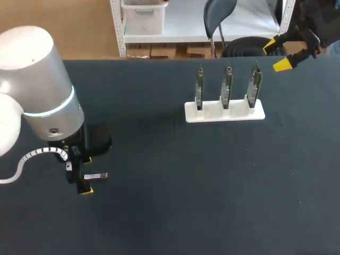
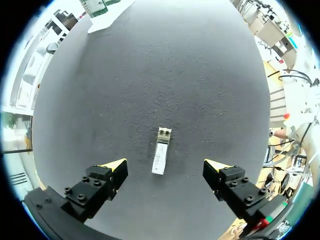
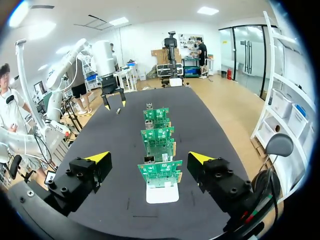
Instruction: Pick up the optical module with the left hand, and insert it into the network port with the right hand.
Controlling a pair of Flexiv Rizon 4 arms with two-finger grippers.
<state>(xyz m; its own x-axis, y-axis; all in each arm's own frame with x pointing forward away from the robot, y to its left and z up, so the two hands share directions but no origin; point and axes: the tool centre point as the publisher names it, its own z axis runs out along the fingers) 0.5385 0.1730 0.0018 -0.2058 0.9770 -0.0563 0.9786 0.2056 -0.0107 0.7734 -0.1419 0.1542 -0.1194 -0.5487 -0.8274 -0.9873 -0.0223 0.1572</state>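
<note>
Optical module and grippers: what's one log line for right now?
optical module: lying on table, ungrasped | left gripper: open, straddling module | right gripper: open, away from circuit boards

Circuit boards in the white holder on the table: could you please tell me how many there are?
3: the left board, the middle board and the right board, all upright in one row in the white holder. None appears hidden.

Optical module (image 2: 161, 157) lies on table (image 1: 212, 186) between the fingers of the left gripper (image 2: 165, 166), untouched; board stand (image 1: 224, 112) is well apart, rear right.
</note>
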